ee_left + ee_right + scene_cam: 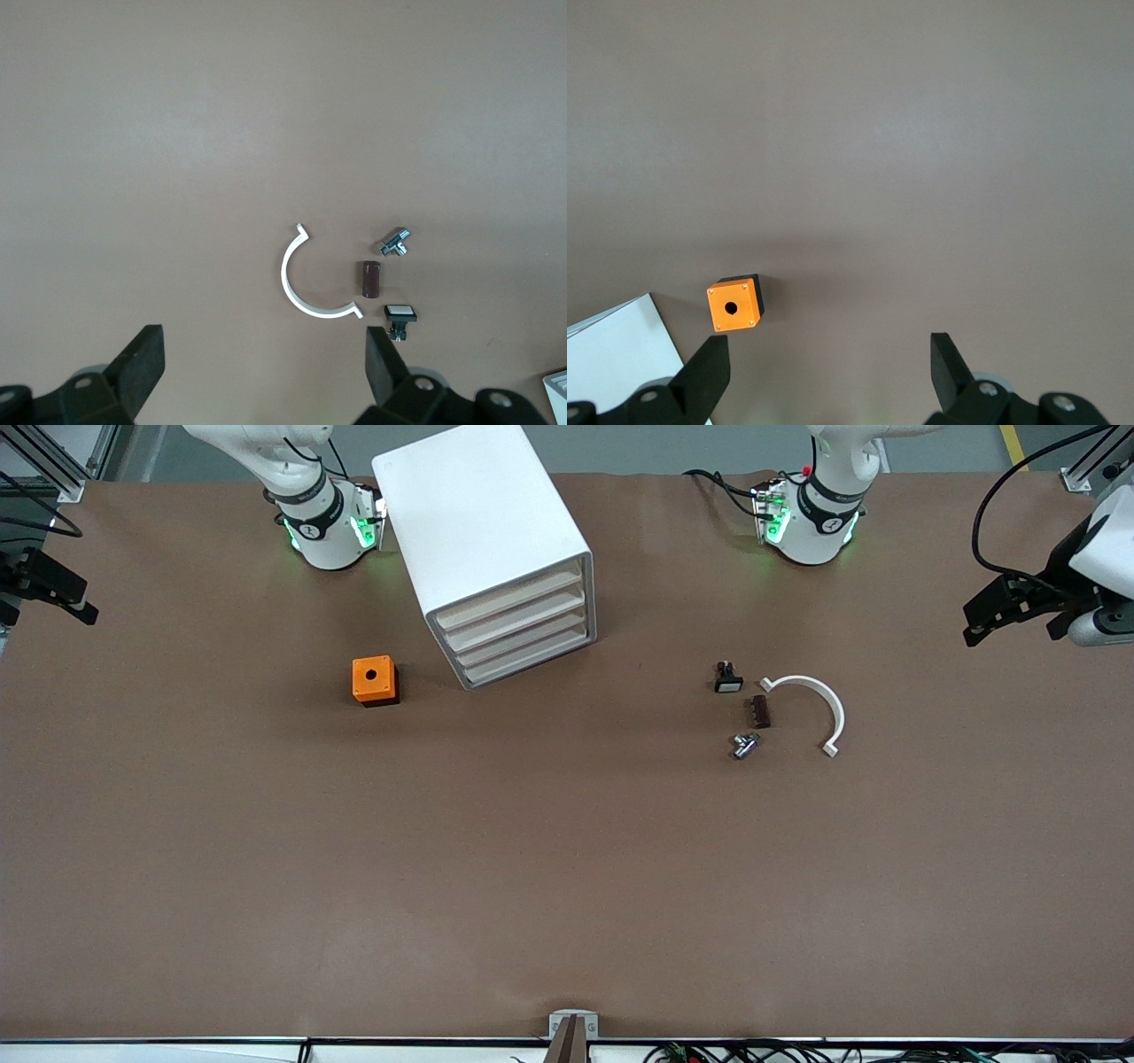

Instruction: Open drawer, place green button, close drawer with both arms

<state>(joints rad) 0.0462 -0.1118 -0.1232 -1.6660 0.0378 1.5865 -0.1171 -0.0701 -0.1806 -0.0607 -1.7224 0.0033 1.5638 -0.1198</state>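
Four drawers [518, 631] shut, no legible writing — unmarked.

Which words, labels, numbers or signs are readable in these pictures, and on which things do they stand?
None can be read.
Round marks on the arm bases: too small to read.
Cabinet, orange box, white clip: no text visible.

Robotics lab or test cell. Two white arms [323, 514] bolted along one edge of a brown-covered desk [567, 868]; aluminium framing [53, 465] at the corner, loose cables [753, 1052] along the near edge.
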